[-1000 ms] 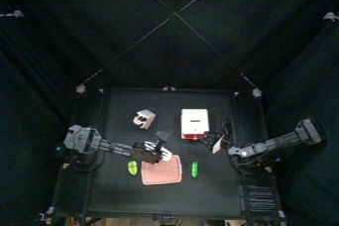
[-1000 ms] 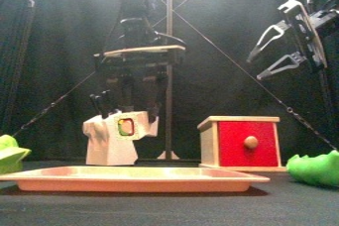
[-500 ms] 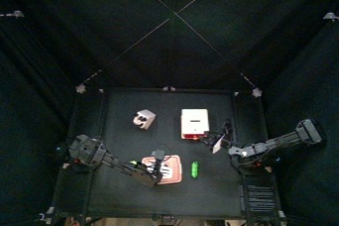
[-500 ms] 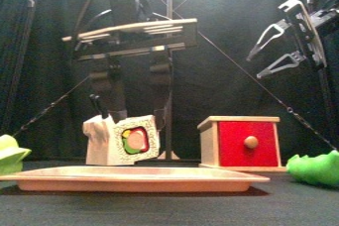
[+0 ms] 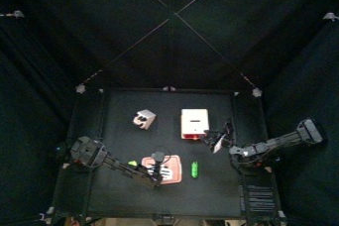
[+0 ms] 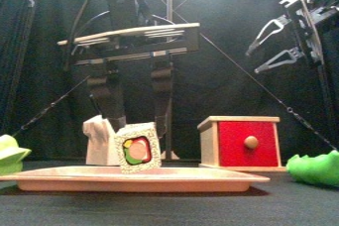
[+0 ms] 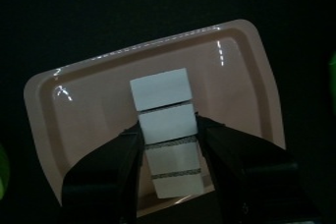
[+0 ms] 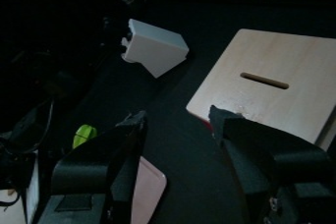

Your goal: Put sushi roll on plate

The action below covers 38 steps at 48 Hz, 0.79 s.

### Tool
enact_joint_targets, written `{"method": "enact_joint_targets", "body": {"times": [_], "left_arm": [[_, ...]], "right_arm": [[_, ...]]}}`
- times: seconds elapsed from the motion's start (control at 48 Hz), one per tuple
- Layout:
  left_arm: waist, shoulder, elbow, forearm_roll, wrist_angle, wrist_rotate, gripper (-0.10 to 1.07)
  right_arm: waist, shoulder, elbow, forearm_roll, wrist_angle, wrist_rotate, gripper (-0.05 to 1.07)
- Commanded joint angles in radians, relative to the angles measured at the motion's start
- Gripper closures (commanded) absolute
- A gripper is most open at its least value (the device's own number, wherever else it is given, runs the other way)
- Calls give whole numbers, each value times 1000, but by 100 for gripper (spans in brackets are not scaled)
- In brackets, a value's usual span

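The sushi roll (image 6: 138, 150), white outside with a green and orange filling, lies level between the jaws of my left gripper (image 6: 133, 126), which is shut on it. Its lower edge is level with the rim of the salmon-pink plate (image 6: 199, 179). From the left wrist, the roll (image 7: 165, 98) shows as a white bar over the plate (image 7: 79, 100), my left gripper (image 7: 171, 130) pressing both its sides. From above, my left gripper (image 5: 162, 167) is over the plate (image 5: 171, 179). My right gripper (image 6: 283, 42) hangs open, high at the right.
A white box with a red front (image 6: 241, 141) stands behind the plate's right end, and a white block (image 6: 95, 139) stands behind the roll. Green pieces lie at the plate's left (image 6: 11, 154) and right (image 6: 315, 168). My right gripper (image 8: 178, 130) looks down on the box's wooden top (image 8: 262, 81).
My left gripper has carried the sushi roll forward from behind the plate and lowered it over the plate. The right arm has barely moved.
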Motion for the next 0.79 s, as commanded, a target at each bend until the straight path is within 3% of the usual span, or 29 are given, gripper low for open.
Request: {"method": "enact_joint_targets", "body": {"times": [0.0, 0.375, 0.771], "left_arm": [[0, -14, -12, 11, -2, -9, 32], [0, -18, -9, 9, 2, -8, -3], [0, -29, -11, 14, 15, -6, -5]], "right_arm": [[-3, 0, -9, -5, -3, 0, 15], [-5, 0, -8, -6, -8, 0, 15], [-5, 0, -9, -5, -8, 0, 15]]}}
